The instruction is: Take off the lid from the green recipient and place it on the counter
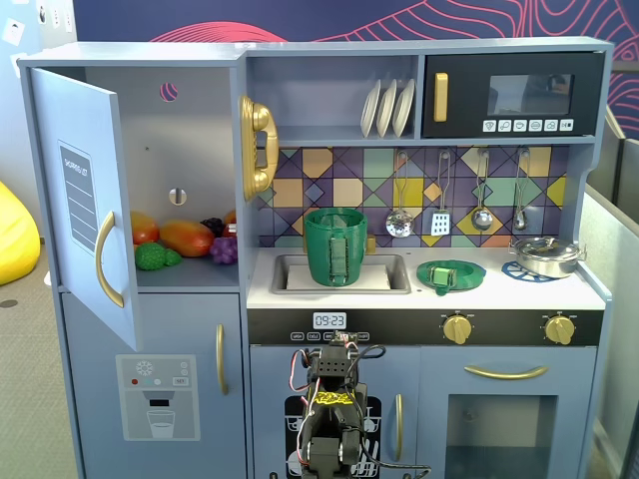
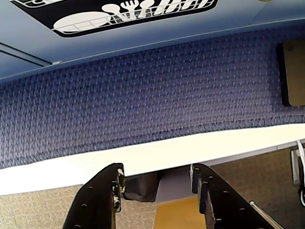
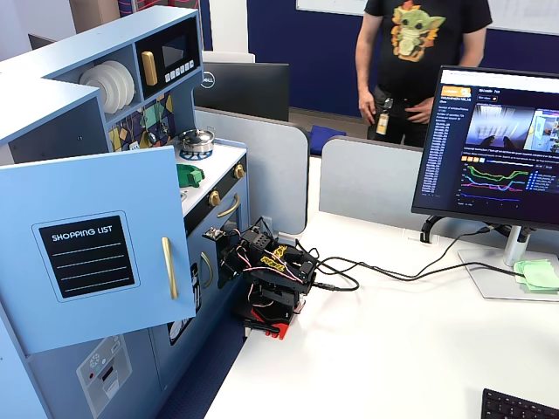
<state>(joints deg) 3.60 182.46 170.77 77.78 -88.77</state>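
The green recipient (image 1: 335,246) stands upright in the sink, its top uncovered. The green lid (image 1: 451,274) lies flat on the counter (image 1: 504,291) just right of the sink, handle up; it also shows in a fixed view (image 3: 188,175) from the side. The arm (image 1: 334,399) is folded low in front of the kitchen, well below the counter, and shows in a fixed view (image 3: 266,279) on the white table. My gripper (image 2: 155,171) is open and empty, pointing down at blue carpet and the white table edge. The open fridge door hides the recipient in the side view.
A silver pot (image 1: 547,256) sits on the burner at the counter's right end. The fridge door (image 1: 85,200) hangs open at left, with toy fruit (image 1: 185,238) on the shelf inside. A monitor (image 3: 498,144), cables (image 3: 384,271) and a standing person (image 3: 417,61) are beyond the arm.
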